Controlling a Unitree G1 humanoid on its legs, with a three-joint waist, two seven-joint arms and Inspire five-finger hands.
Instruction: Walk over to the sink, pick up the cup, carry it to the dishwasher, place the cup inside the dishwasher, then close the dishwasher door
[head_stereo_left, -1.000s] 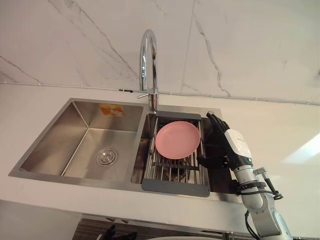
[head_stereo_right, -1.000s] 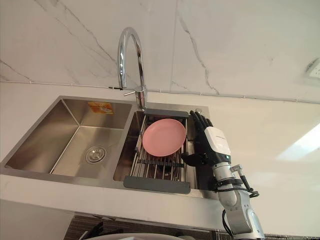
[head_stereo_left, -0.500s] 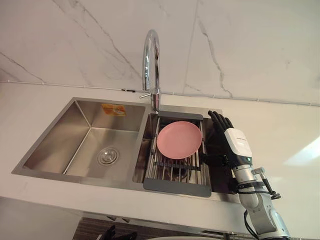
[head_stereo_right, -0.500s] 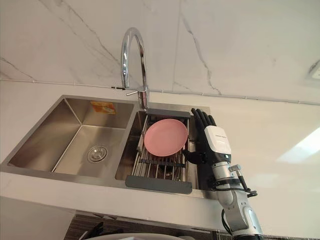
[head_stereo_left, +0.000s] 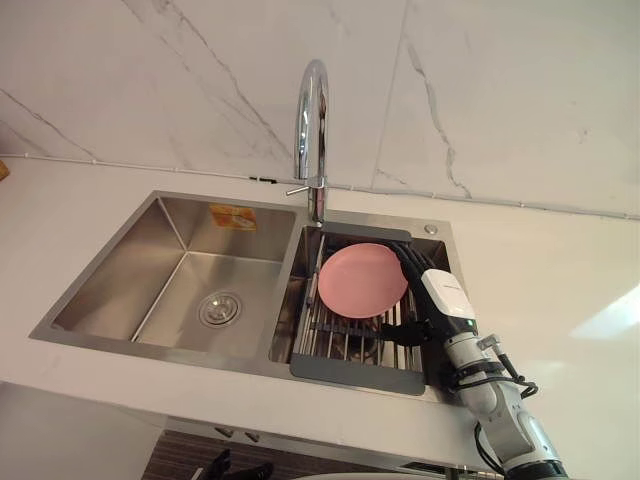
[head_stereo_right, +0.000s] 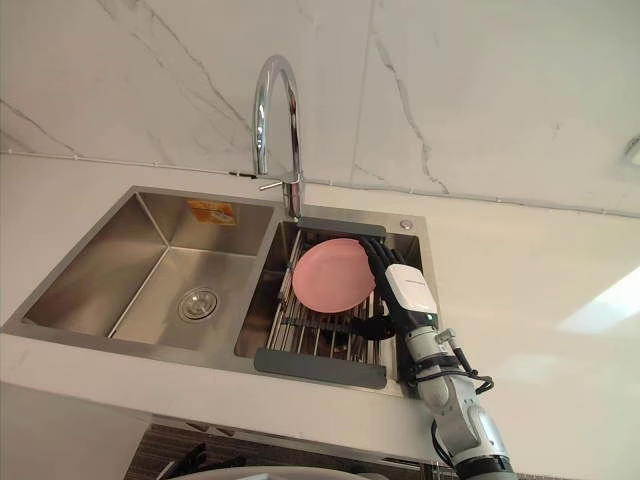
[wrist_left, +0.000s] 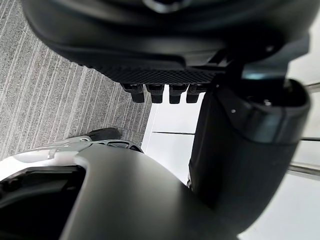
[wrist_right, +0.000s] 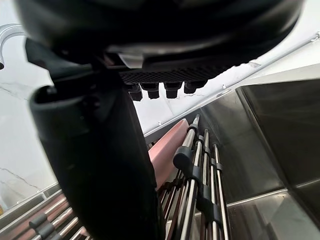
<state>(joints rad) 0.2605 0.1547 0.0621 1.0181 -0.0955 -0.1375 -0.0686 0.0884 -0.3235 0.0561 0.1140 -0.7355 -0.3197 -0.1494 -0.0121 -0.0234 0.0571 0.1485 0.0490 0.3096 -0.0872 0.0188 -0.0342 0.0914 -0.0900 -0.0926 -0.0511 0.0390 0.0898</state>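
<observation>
White marble wall with thin grey veins rises behind a smooth, glossy white countertop, which lies bare and wide to either side of the faucet. Set into it is the brushed-steel sink, two square-cornered basins with sharp rims. The chrome faucet, a tall arched tube, stands at the back rim over the divider between them.

Right of the faucet, the smaller basin carries a rack of steel rods with grey end bars. A round matte pink plate leans on its rods. The right hand reaches into the narrow gap between plate and basin wall, fingers straight and spread, thumb out toward the rack, clasping nothing.

Left of the faucet, the larger basin has open room around its round drain. An orange-yellow sticker sits on its back wall, print too small to read.

The left hand hangs relaxed and unclenched over ribbed grey carpet.
</observation>
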